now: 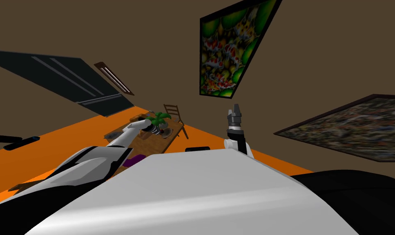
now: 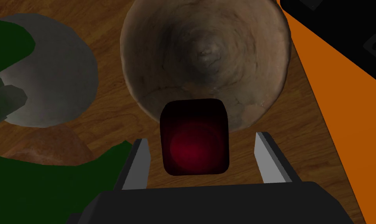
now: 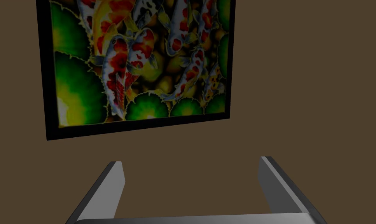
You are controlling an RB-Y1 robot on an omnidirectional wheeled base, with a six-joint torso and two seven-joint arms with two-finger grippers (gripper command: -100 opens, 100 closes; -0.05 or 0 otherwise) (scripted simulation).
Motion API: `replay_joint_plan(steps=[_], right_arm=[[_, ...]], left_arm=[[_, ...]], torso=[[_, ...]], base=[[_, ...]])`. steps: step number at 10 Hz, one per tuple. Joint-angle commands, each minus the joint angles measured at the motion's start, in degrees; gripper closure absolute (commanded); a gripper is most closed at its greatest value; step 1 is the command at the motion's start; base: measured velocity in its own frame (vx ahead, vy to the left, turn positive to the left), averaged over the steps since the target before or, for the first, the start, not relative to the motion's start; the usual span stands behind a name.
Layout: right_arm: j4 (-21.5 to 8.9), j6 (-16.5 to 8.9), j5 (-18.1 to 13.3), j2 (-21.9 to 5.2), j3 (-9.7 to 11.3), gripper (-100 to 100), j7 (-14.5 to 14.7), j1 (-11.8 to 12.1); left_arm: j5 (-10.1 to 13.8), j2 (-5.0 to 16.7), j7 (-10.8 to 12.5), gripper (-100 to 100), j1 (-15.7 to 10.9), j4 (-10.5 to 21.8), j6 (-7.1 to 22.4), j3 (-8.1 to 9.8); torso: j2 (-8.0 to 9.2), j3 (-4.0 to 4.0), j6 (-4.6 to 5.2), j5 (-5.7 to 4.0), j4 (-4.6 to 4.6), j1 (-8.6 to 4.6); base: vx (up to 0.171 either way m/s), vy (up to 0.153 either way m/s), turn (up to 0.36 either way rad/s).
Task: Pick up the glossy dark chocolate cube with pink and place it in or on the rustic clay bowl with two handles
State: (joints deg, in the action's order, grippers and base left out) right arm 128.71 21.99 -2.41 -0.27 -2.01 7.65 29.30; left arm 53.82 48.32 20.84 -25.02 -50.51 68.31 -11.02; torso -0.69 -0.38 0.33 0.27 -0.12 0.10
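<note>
Brown-walled room, orange floor (image 1: 45, 151); the left arm reaches out over a wooden table (image 2: 105, 116), with the left gripper (image 1: 153, 129) low above the top beside a green plant (image 1: 159, 118). In the left wrist view the left gripper (image 2: 201, 138) is spread wide. Its light grey fingers (image 2: 138, 163) stand either side of the dark chocolate cube (image 2: 194, 136), with a clear gap of table showing on each side, so nothing is gripped. The cube's facing side is glossy, near black, with a round deep pink glow. It sits against the near rim of the clay bowl (image 2: 261, 77); I cannot tell whether it rests on the table or touches the bowl wall. The bowl's hollow is bare. A grey rounded pot (image 2: 55, 77) and dark green leaves (image 2: 27, 186) lie off to one side of the bowl. The right gripper (image 1: 234, 111) is raised clear of the table, and its fingers (image 3: 115, 182) are likewise apart and hold nothing. Status, by judgement: the gripper is lined up on the cube and bowl, but the cube is not in the bowl. Left to do: close on the cube, lift it, carry it over the rim and let go.
</note>
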Motion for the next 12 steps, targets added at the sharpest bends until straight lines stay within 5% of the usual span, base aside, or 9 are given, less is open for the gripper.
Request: replay_joint_plan(steps=[1,4,5,6,11,12], right_arm=[[0.00,0.00,0.00,0.00,0.00,0,0.00,0.00],[0.00,0.00,0.00,0.00,0.00,0,0.00,0.00],[0.00,0.00,0.00,0.00,0.00,0,0.00,0.00],[0.00,0.00,0.00,0.00,0.00,0,0.00,0.00],[0.00,0.00,0.00,0.01,0.00,0,0.00,0.00],[0.00,0.00,0.00,0.01,0.00,0,0.00,0.00]], left_arm=[[0.00,0.00,0.00,-100,0.00,0.00,0.00,0.00],[0.04,-0.09,0.00,-100,0.07,0.01,0.15,-0.05],[0.04,-0.09,0.00,0,0.07,0.01,0.15,-0.05],[1.54,2.18,-1.73,-100,-0.90,-0.37,2.10,0.60],[5.06,7.47,-5.77,-100,-3.15,-1.24,6.67,2.11],[4.69,6.99,-4.71,-100,-1.97,-2.22,6.00,2.13]], torso=[[0.00,0.00,0.00,0.00,0.00,0.00],[-0.23,-0.13,0.03,0.05,-0.03,0.28],[-0.25,-0.14,0.03,0.05,-0.03,0.29],[-0.25,-0.14,0.03,0.05,-0.03,0.29],[-0.26,-0.14,0.03,-0.03,-0.03,-0.05],[-0.24,-0.13,0.03,-0.04,-0.02,-0.06]], base=[[-0.008,-0.010,0.007],[-0.002,-0.002,0.000],[0.000,0.000,0.000],[0.000,-0.065,0.106],[0.007,-0.097,0.098],[-0.002,-0.044,0.025]])
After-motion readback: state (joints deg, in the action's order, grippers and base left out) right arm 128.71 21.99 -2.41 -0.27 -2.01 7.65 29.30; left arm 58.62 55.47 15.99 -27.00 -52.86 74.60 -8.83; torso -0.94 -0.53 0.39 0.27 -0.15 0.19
